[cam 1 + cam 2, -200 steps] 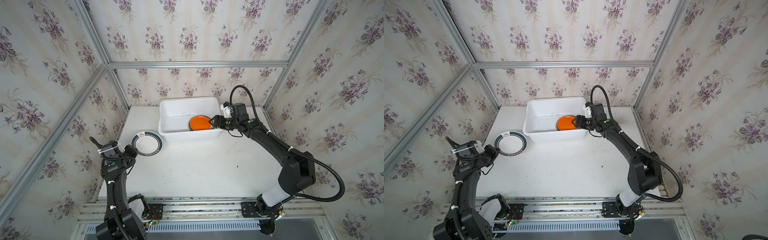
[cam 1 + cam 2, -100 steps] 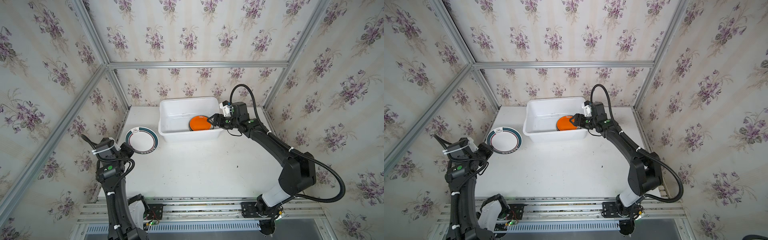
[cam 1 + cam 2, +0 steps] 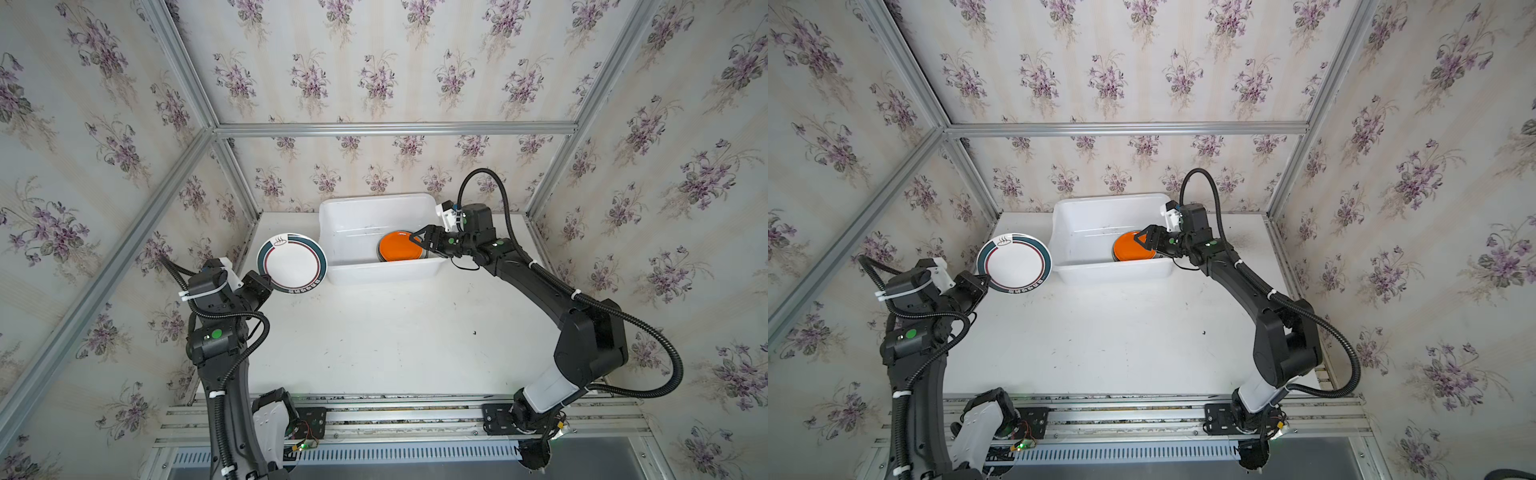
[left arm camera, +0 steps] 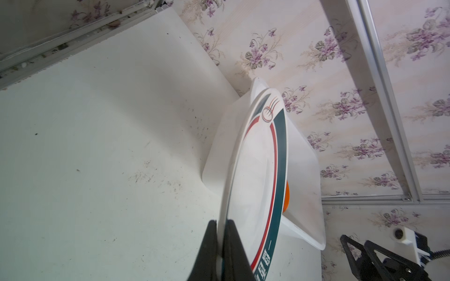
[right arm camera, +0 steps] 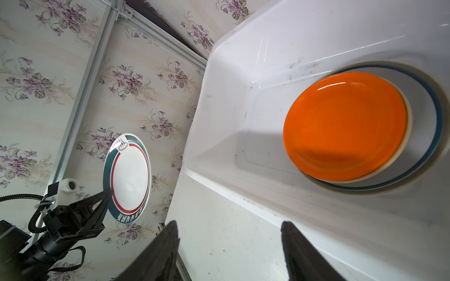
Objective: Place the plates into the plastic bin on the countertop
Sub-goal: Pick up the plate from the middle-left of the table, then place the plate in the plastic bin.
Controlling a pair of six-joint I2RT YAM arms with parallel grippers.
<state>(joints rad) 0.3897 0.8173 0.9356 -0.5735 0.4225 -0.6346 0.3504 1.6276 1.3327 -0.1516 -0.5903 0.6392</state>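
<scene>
A white plate with a teal rim (image 3: 292, 262) (image 3: 1014, 262) hangs tilted in the air just left of the plastic bin (image 3: 382, 270) (image 3: 1113, 270). My left gripper (image 3: 266, 281) (image 4: 221, 222) is shut on its near rim. Inside the bin's right end an orange plate (image 3: 398, 247) (image 5: 345, 126) lies on top of a teal-rimmed plate (image 5: 428, 136). My right gripper (image 3: 415, 242) (image 5: 229, 225) hovers at the bin's right end, well above the orange plate, open and empty. The held plate (image 5: 129, 175) also shows in the right wrist view.
The bin stands at the back middle of the white countertop (image 3: 395, 332), close to the back wall. Aluminium rails (image 3: 395, 129) and flowered wall panels enclose the space. The left half of the bin's floor (image 3: 353, 241) is bare.
My left arm has lifted the teal-rimmed plate off the countertop and carried it up and toward the bin's left wall. The right gripper has barely moved.
</scene>
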